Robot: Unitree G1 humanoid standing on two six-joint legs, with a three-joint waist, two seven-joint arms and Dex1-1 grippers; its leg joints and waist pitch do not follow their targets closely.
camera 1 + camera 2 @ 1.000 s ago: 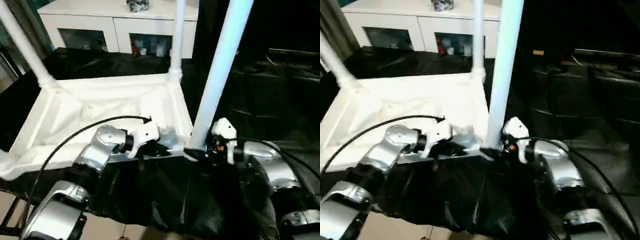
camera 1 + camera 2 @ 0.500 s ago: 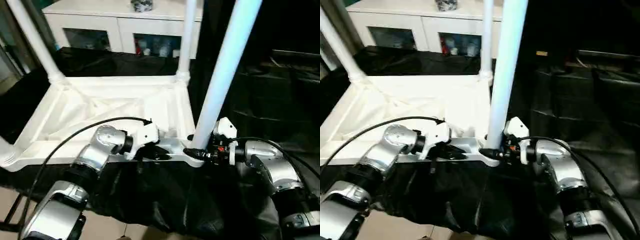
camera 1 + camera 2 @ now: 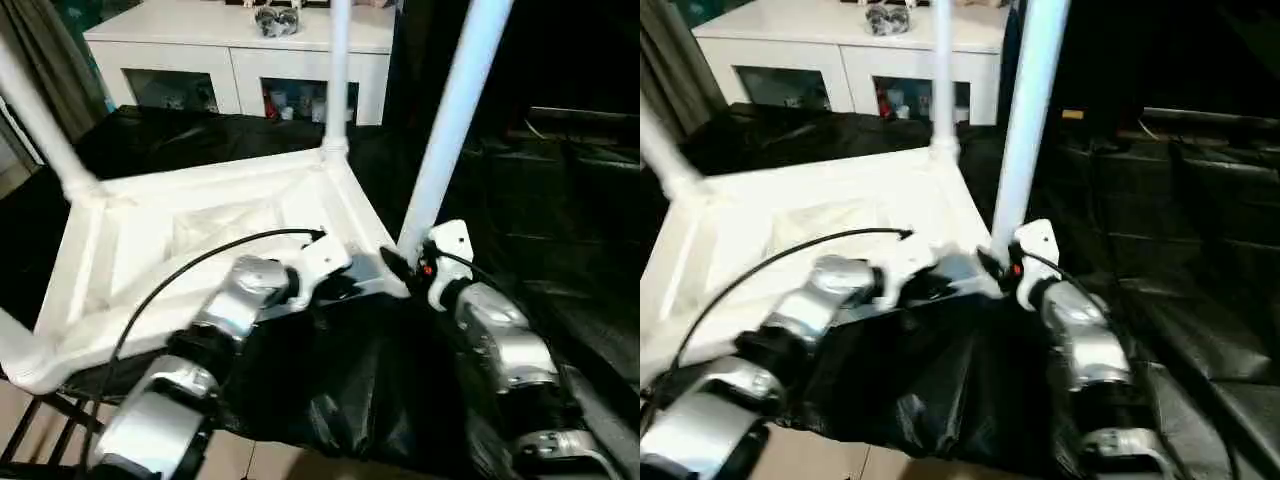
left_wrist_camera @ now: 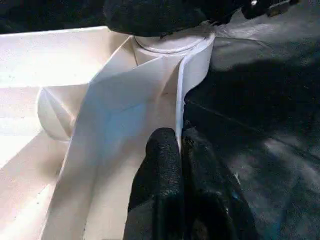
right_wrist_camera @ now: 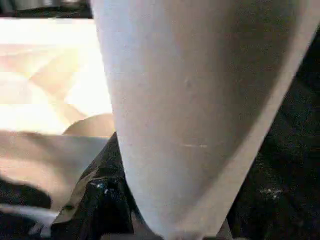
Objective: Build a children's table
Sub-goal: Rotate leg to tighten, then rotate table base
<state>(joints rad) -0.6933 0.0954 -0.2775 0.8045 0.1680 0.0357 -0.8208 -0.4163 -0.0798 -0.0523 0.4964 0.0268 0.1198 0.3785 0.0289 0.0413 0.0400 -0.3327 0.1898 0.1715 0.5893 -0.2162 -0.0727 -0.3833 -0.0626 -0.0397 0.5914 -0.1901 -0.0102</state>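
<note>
the leg (image 3: 445,130) runs off the frame's top. left gripper (image 4: 179,150) pinches the top's rim (image 4: 192,65); right gripper (image 3: 392,268) clamps the leg's base. no readable writing.

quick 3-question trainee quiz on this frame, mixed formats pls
1. True or false: the table top lies underside up on the black-draped table.
2. The left gripper has its fingers pinched on: A) a leg, B) the top's rim wall, C) the black cloth?
3. Which gripper is at the base of the near leg?

Key: 1 true; 2 B; 3 the right gripper.
</note>
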